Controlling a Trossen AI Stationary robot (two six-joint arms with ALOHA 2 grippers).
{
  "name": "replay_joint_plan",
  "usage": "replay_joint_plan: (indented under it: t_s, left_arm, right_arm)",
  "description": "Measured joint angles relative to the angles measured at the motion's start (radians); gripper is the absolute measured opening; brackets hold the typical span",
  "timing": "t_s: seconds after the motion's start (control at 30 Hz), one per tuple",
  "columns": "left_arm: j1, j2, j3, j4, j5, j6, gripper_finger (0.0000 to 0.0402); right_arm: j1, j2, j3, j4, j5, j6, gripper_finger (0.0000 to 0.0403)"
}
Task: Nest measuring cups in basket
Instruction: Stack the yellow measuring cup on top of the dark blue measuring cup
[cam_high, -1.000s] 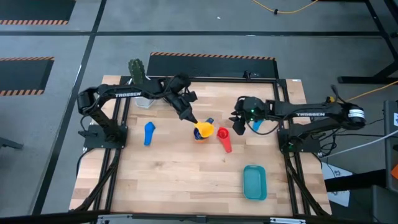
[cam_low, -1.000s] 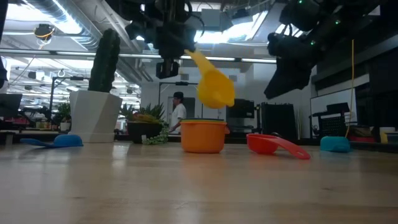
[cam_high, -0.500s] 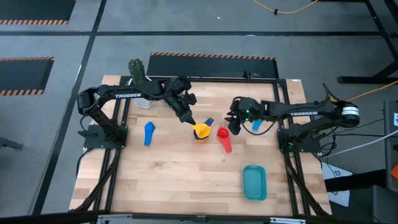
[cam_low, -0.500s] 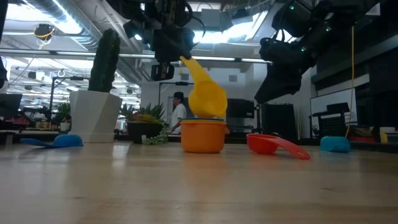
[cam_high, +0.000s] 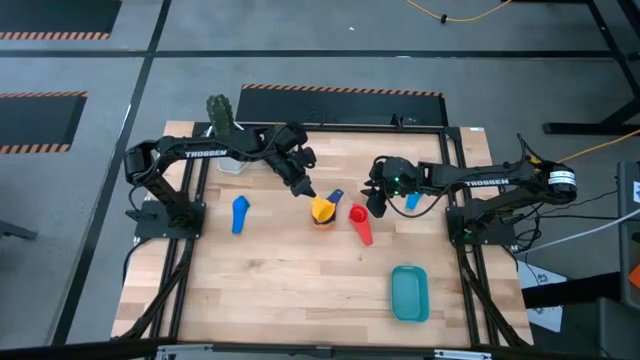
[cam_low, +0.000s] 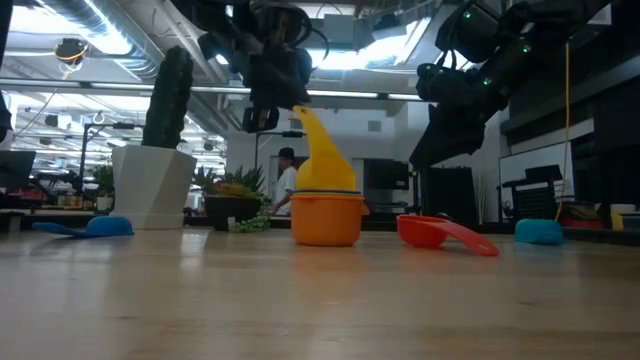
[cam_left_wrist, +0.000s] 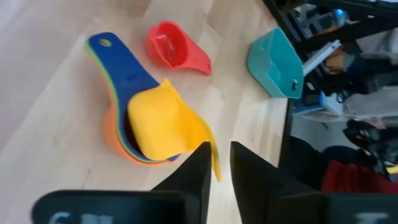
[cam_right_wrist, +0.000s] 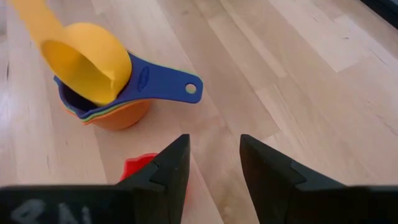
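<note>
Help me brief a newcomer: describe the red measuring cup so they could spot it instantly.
Start at the wooden table and find the orange-bottomed stack of cups near its middle. Just beside that stack, toward the right arm, lies the red measuring cup, alone on the wood. It is the only red cup, unnested, below the right tool.

— What sort of place is this?
— A robotics lab or workshop: grey floor (cam_high: 330, 40) with striped hazard tape (cam_high: 340, 90), cables (cam_high: 455, 15), bare ceiling ducts (cam_low: 110, 30).
— And further back?
— Benches, monitors, and a person (cam_low: 287, 178) standing, probably at a workstation.
</note>
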Motion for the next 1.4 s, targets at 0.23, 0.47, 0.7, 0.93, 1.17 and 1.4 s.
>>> replay_joint_plan:
  t_s: [0.23,0.47,0.7,0.93,1.17,1.4]
  left_arm:
    - [0.011,0.000,0.000,0.001,-0.089,0.001,0.0089]
    - [0.064,0.000,0.000,0.001,-0.167,0.013,0.0086]
    - [0.074,0.000,0.000,0.040,-0.315,0.107,0.0085]
    - [0.032,-0.033,0.000,0.142,-0.317,0.131,0.0085]
    - [-0.062,-0.070,0.002,0.164,-0.315,0.114,0.0085]
    - [-0.185,-0.074,0.002,0.139,-0.360,0.103,0.0085]
  right_arm:
    - [0.000,0.000,0.000,0.000,0.000,0.000,0.0145]
    - [0.002,0.000,0.000,0.010,-0.066,0.000,0.0145]
    - [0.040,0.000,0.000,0.035,-0.085,-0.024,0.0145]
    - [0.075,0.000,0.000,0.038,-0.088,-0.059,0.0145]
    - [0.085,0.000,0.000,0.039,-0.087,-0.060,0.0145]
    - [0.085,0.000,0.000,0.054,-0.085,-0.078,0.0145]
